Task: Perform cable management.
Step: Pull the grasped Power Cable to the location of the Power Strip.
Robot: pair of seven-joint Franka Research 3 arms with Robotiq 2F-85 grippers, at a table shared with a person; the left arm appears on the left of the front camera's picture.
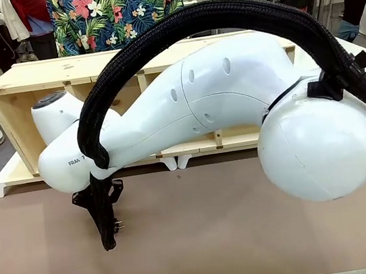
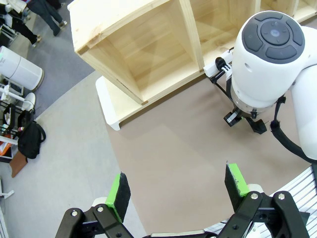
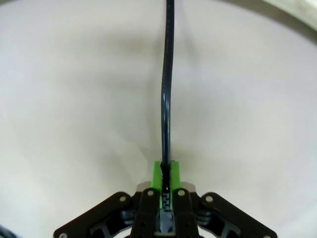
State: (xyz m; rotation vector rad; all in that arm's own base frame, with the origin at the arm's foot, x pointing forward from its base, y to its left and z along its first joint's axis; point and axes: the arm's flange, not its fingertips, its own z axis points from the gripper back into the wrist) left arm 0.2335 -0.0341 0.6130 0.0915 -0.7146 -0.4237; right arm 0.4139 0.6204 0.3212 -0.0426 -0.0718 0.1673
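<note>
1. Right pincer (image 3: 166, 172): I see it rising from the bottom edge on its black linkage, with its jaws drawn together.
2. Green pads (image 3: 157, 173): I read them as pressed against either side of the cable, with only the cord's width between them.
3. Cable (image 3: 166, 99): thin, glossy and black. I see it run from the pads to the top edge, with a slight bend partway up.
4. Bench (image 3: 74, 99): a pale, plain surface behind the cable. I see soft shadows to either side of the cord.
</note>
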